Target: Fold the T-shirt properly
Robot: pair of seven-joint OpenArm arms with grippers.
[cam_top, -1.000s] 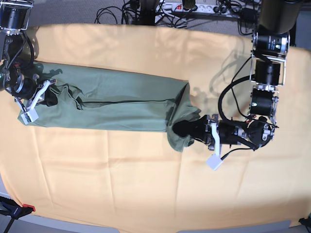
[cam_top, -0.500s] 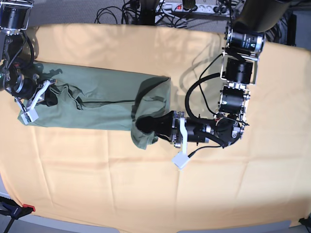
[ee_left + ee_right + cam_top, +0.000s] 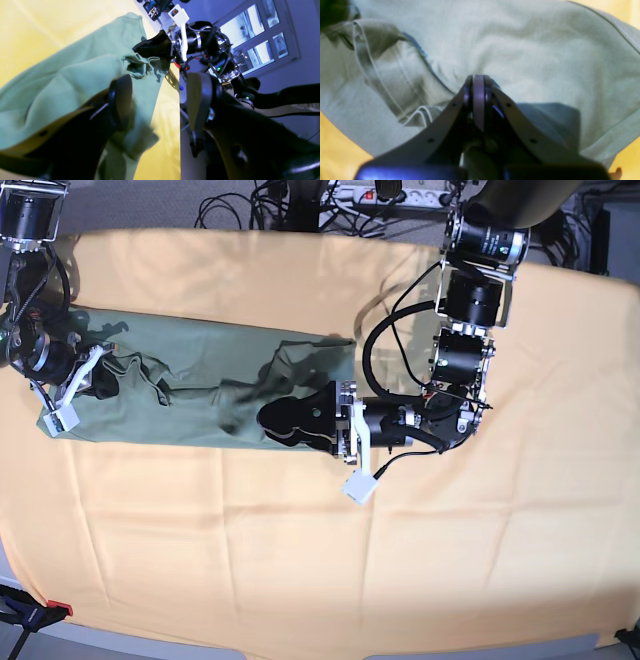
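**Operator:** Report gripper status and garment position.

**Arm:** The T-shirt [image 3: 200,395] lies as a long band across the far-left part of the worktop [image 3: 300,570], on the yellow-orange cloth. My right gripper [image 3: 475,82] is closed on the T-shirt, pinching a pucker of fabric at the band's left end, beside a stitched hem. My left gripper [image 3: 290,420] sits at the band's right end with the jaws spread apart. The left wrist view shows daylight between the two pads [image 3: 122,100] and no cloth clamped; one pad rests against the fabric.

**Operator:** Condition of the fold?

**Arm:** The right end is doubled back onto the band, but it lies bunched and uneven — my judgement is that the fold is only partly laid.

**Operator:** Failure modes from here?

**Arm:** Three.
1. If I retract the left gripper while the pad touches cloth, the soft cotton may drag with it and undo the fold.
2. If the right gripper pulls, the band could skew or slide on the table cloth.
3. The loose flap near my left pad may snag on a jaw — cause: low clearance above the fabric.
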